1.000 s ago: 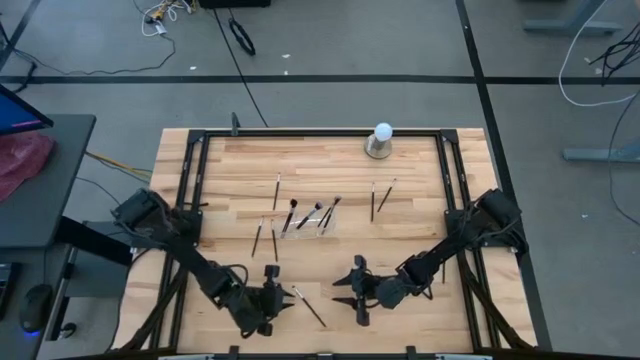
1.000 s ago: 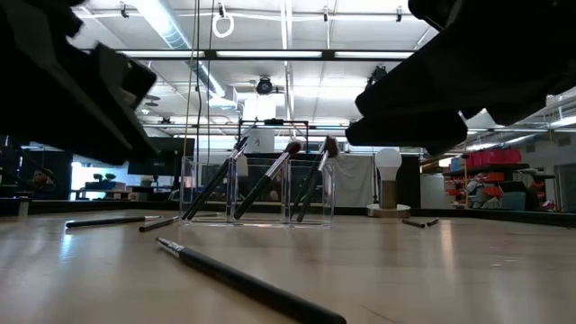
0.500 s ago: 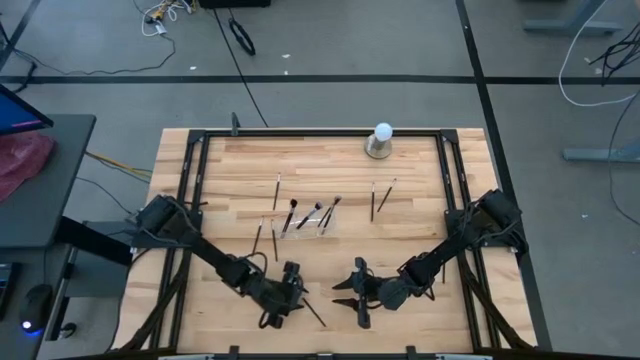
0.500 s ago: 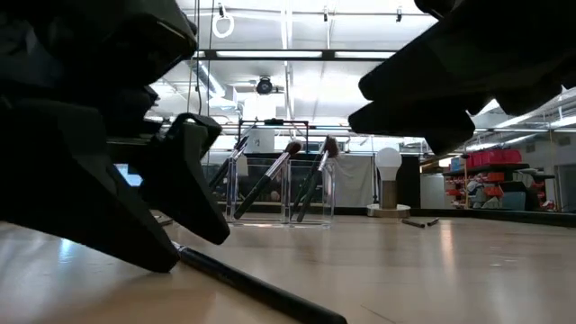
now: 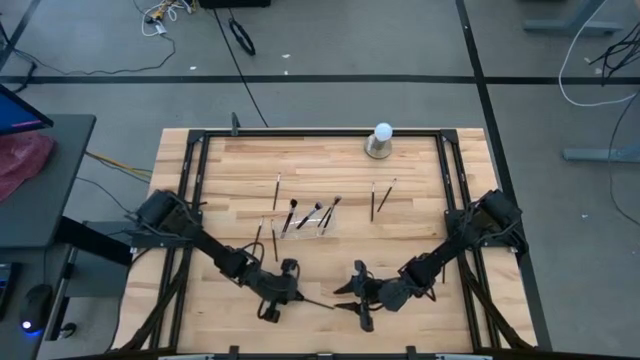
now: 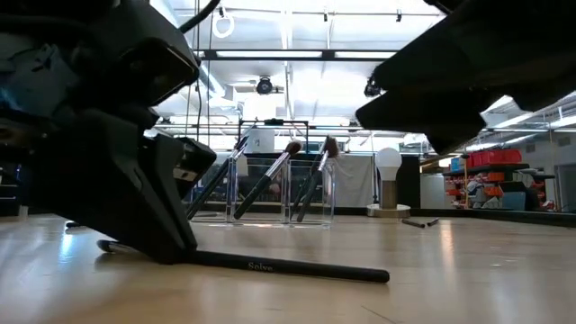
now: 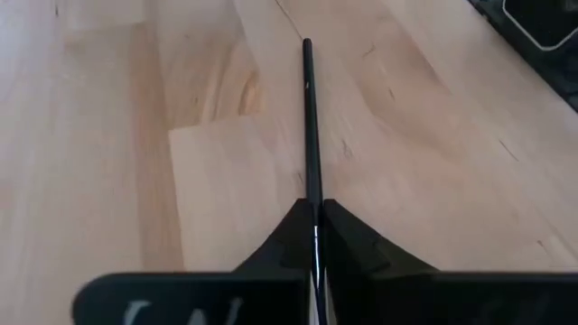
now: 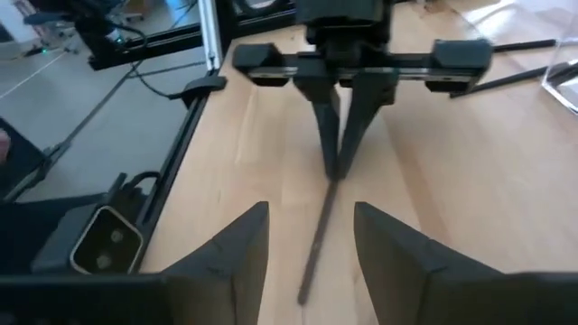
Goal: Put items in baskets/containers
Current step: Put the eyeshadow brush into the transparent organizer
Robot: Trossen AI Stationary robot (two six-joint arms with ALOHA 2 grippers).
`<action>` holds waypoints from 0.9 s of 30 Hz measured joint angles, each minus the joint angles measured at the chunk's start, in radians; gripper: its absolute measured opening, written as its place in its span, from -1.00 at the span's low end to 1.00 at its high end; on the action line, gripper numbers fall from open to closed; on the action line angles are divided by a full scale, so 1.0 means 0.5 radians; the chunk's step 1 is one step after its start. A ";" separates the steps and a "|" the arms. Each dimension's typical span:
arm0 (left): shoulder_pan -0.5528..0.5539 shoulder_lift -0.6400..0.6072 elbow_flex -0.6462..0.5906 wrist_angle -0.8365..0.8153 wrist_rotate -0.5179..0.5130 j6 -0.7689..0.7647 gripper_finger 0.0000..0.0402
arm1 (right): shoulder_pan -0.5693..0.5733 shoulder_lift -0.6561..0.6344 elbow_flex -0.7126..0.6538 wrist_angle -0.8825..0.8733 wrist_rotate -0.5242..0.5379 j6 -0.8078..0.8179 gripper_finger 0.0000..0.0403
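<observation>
A thin dark brush lies on the wood near the table's near edge, between my two grippers. My left gripper is down at its left end and shut on it. My right gripper hovers open just beyond the brush's free end, touching nothing. The clear holder stands mid-table with three brushes leaning in its compartments. Several more brushes lie loose: three left of the holder and three to its right. My left gripper pinches the brush's shaft between its two fingers, near the brush's left end; a short stub pokes out behind the fingers. The fingers slant down from above. The brush lies flat on the table, running away toward my right gripper.
A white ball on a grey base stands at the far edge. A black frame rail borders the tabletop on the left, right and far sides. The brush in my left gripper lies between the holder and the near edge.
My left gripper has moved from the near edge toward the table's right and down onto the brush, and has shut on it. The brush has swung about on the table: its free end has turned from pointing toward the near edge to pointing at my right gripper.
</observation>
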 joint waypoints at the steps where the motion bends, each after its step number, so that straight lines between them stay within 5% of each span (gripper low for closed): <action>1: 0.009 0.004 -0.007 0.044 0.003 0.000 -0.89 | 0.003 -0.002 0.000 -0.006 0.001 -0.010 -0.19; 12: 0.167 0.010 0.087 0.223 -0.102 -0.188 -0.98 | -0.069 0.010 -0.001 -0.400 0.013 0.066 -0.06; 17: 0.178 0.010 0.117 0.243 -0.077 -0.198 -0.99 | -0.087 0.020 -0.003 -0.547 0.205 -0.012 0.02; 27: 0.172 -0.002 0.120 0.322 -0.160 -0.201 -0.98 | -0.220 0.269 -0.003 -0.195 0.024 -0.178 -0.07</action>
